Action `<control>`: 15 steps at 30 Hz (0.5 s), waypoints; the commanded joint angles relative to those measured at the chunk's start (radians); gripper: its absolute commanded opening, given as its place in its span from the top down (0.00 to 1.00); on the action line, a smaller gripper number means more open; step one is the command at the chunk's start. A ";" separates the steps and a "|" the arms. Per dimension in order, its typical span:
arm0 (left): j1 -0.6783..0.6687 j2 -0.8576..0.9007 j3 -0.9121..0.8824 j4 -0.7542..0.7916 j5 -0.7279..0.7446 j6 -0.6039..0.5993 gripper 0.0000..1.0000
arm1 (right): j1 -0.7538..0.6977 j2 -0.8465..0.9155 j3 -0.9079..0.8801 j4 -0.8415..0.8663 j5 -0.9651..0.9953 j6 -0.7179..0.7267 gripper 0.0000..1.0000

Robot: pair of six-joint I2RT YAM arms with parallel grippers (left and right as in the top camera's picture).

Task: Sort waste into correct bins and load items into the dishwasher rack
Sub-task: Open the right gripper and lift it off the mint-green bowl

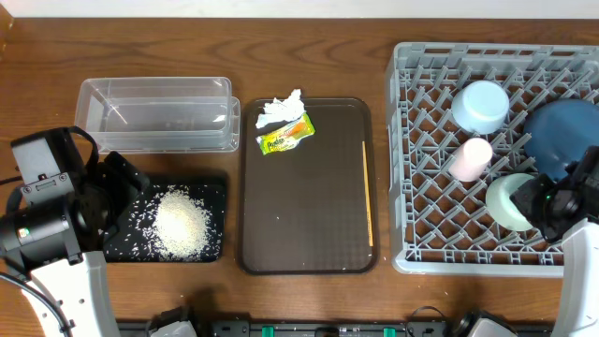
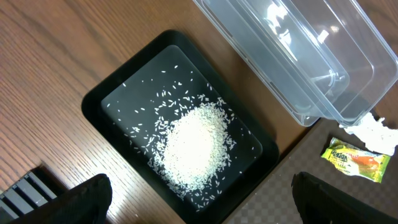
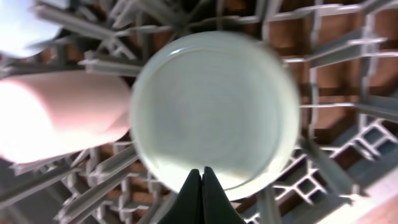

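Black tray (image 2: 99, 99) on a wooden table (image 2: 50, 56), holding a heap of white rice (image 2: 193, 146) with loose grains scattered around the heap. A clear plastic tub (image 2: 298, 56) stands just beside the tray's upper-right edge. To the tray's right, a crumpled white tissue (image 2: 376, 130) and a yellow-green wrapper (image 2: 356, 160) lie on a brown tray (image 2: 292, 193). Below the black tray, the left gripper (image 2: 202, 208) shows two dark fingers (image 2: 87, 202) spread wide apart.

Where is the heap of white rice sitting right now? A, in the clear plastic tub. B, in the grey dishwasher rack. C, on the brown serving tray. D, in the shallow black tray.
D: the overhead and left wrist views both show the rice heap lying inside the black tray, with loose grains scattered around it on the tray floor.
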 commanded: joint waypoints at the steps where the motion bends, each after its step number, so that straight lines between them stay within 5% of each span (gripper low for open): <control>1: 0.005 0.003 0.010 -0.003 -0.005 -0.001 0.05 | 0.009 -0.068 -0.002 0.006 -0.149 -0.030 0.99; 6: 0.005 0.003 0.010 -0.003 -0.005 -0.001 0.05 | 0.059 -0.163 0.032 0.017 -0.400 -0.090 0.89; 11: 0.005 0.003 0.010 -0.003 -0.005 -0.001 0.05 | 0.249 -0.177 0.160 -0.043 -0.322 -0.093 0.73; 15: 0.005 0.003 0.010 -0.003 -0.005 -0.001 0.05 | 0.481 -0.126 0.311 -0.116 -0.185 -0.093 0.48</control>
